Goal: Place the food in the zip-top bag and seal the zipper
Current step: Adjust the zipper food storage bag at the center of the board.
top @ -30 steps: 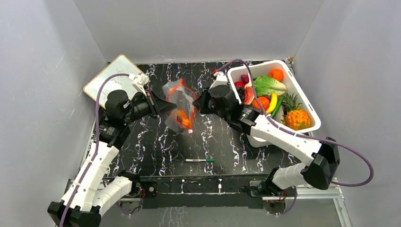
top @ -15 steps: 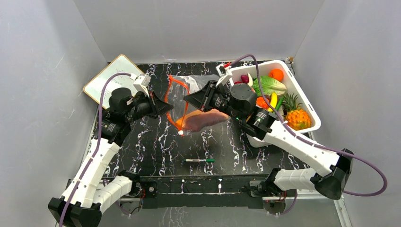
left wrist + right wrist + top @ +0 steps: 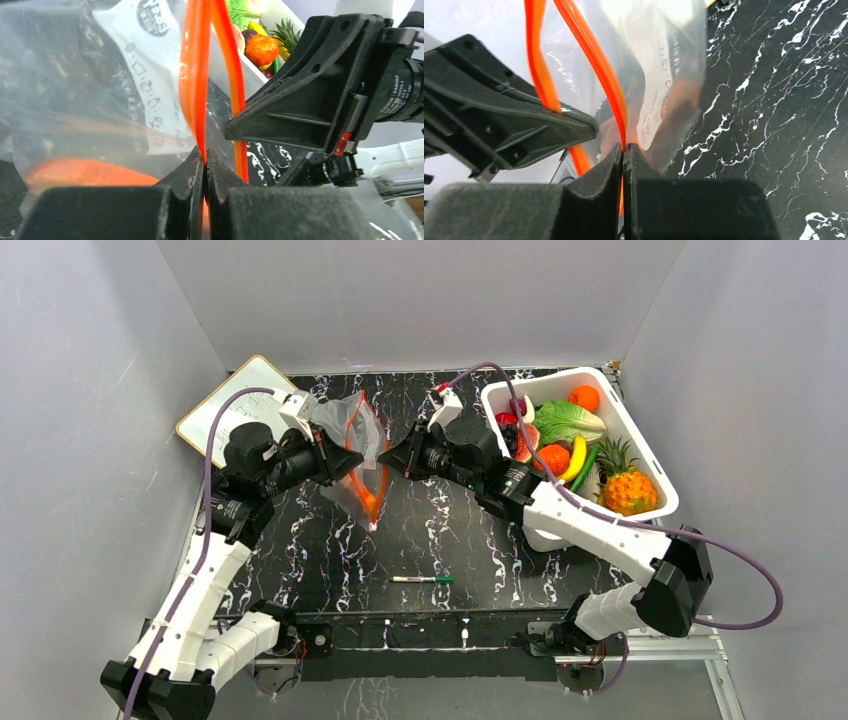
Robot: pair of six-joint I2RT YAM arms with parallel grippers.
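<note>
The clear zip-top bag [image 3: 347, 425] hangs above the table between my two grippers. Its orange-red zipper [image 3: 374, 445] runs down the mouth edge, with the two strips close together. A long orange carrot [image 3: 368, 502] lies in the bag's bottom and also shows in the left wrist view [image 3: 85, 172]. My left gripper [image 3: 332, 460] [image 3: 205, 151] is shut on one zipper strip [image 3: 194, 75]. My right gripper [image 3: 392, 462] [image 3: 624, 146] is shut on the other strip [image 3: 596, 65]. More toy food [image 3: 570, 435] sits in the tub.
A white tub [image 3: 647, 448] at the back right holds a pineapple [image 3: 630, 490], lettuce, banana and an orange. A white-and-green marker pen [image 3: 422, 579] lies near the front edge. A whiteboard [image 3: 232, 412] leans at the back left. Grey walls enclose the table.
The bag was spread wide and tilted between the grippers; now it hangs narrow with the strips close. The right gripper has moved left towards the left gripper, and both still hold the zipper.
</note>
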